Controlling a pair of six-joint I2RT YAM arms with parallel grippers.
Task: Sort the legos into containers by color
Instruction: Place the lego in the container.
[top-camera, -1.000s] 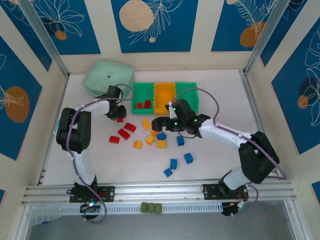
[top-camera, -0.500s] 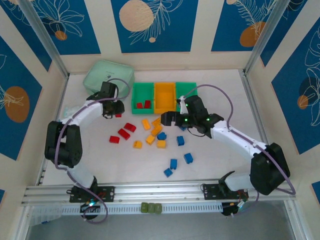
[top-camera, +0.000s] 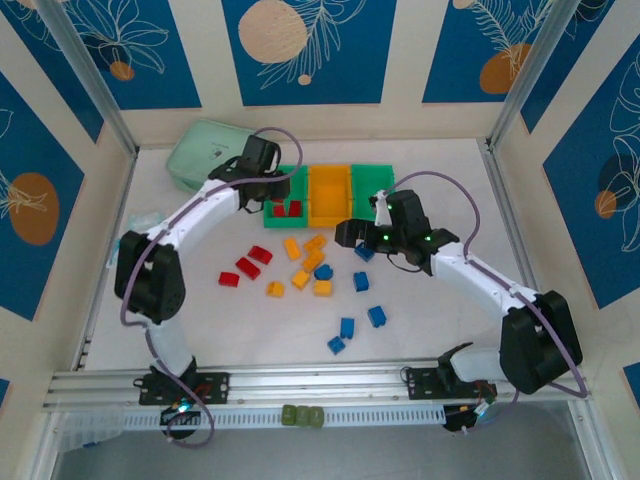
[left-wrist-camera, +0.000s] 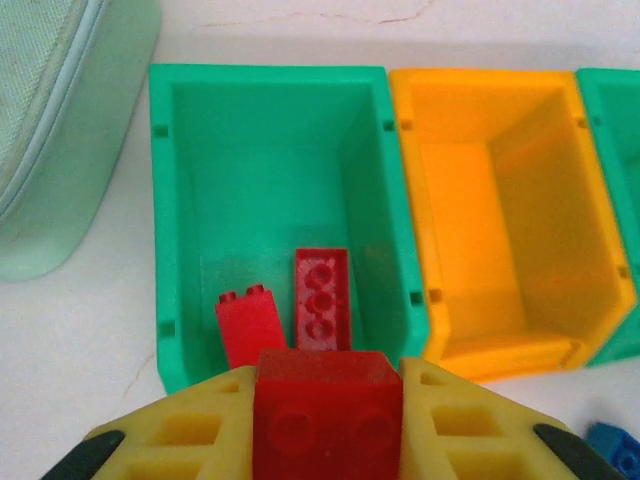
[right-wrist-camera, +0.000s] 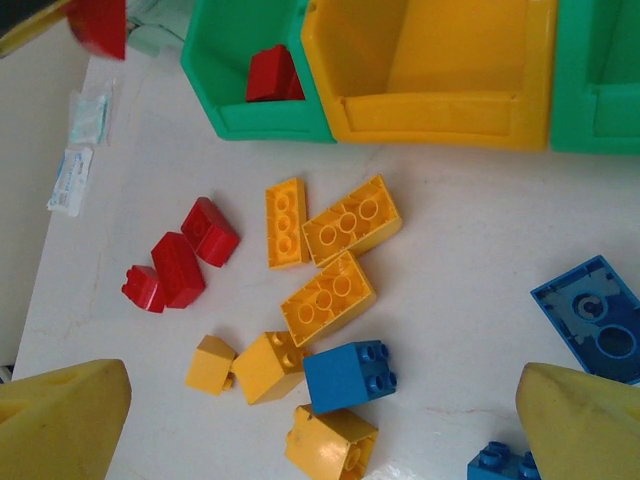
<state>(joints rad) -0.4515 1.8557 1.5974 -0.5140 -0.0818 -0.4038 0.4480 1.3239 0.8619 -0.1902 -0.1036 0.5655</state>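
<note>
My left gripper (left-wrist-camera: 325, 400) is shut on a red lego (left-wrist-camera: 325, 415), up over the left green container (left-wrist-camera: 165, 200), which holds two red legos (left-wrist-camera: 322, 298). In the top view this gripper (top-camera: 272, 195) sits at that container (top-camera: 268, 190), with the orange container (top-camera: 330, 193) and the right green container (top-camera: 375, 180) beside it. My right gripper (top-camera: 353, 236) hangs open over the loose legos, its yellow fingers (right-wrist-camera: 60, 420) wide apart above a blue lego (right-wrist-camera: 348, 375) and yellow legos (right-wrist-camera: 350, 220). Red legos (right-wrist-camera: 185, 260) lie to the left.
A pale mint zippered pouch (top-camera: 212, 150) lies left of the containers, close to my left arm. Blue legos (top-camera: 360, 300) are scattered toward the near side. Small clear packets (right-wrist-camera: 75, 160) lie at the table's left. Metal rails edge the table on both sides.
My left gripper has carried the red lego away from the table and to the right, up to the left green container. The right gripper has drifted right, still open.
</note>
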